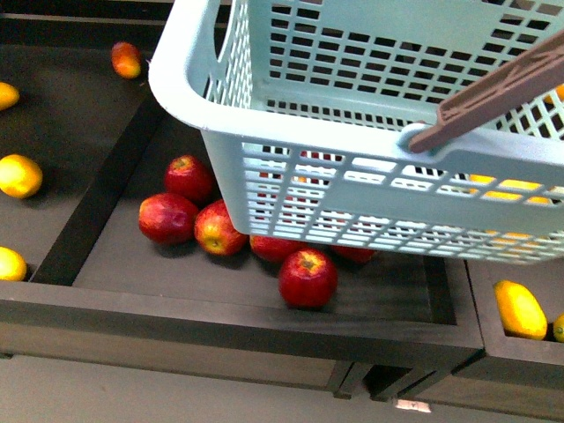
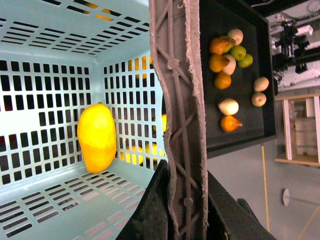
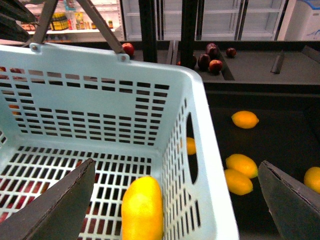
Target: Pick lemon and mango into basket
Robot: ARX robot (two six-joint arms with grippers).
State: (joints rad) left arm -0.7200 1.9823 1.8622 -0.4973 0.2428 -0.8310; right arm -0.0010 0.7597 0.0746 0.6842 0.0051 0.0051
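From the front, the basket (image 1: 291, 167) was held up over the counter (image 1: 220, 322) and filled the upper right of the scene. Its brownish handle (image 1: 502, 88) slanted up to the right. Neither gripper showed here. Below the basket's near wall, in the middle compartment, lay a cluster of red apples (image 1: 307, 277), some half hidden behind the lattice. A lemon (image 1: 18, 175) sat in the left compartment, well apart from the basket, with more yellow fruit along that edge. In the right compartment, near the front, lay a long orange-yellow fruit (image 1: 520, 308).

The left wrist camera showed the left gripper (image 2: 183, 210) clamped on the handle (image 2: 180, 90), with a dark jaw pressed to each side of it. Inside the basket (image 2: 45, 30) the mango (image 2: 96, 137) lay on the floor, close against a slotted wall. Past the handle stood a dark tray (image 2: 260, 125) of orange, green and pale fruit (image 2: 222, 62).

The right wrist camera showed the right gripper (image 3: 176, 172) with its jaws spread wide and nothing between them. One finger (image 3: 65, 205) was over the inside of the basket (image 3: 200, 100), the other over the counter outside. The mango (image 3: 142, 210) lay on the slotted floor beside the end wall with the oval cut-out. Outside it several yellow fruits (image 3: 245, 119) lay on the dark counter. I could not tell whether they were lemons or mangoes.
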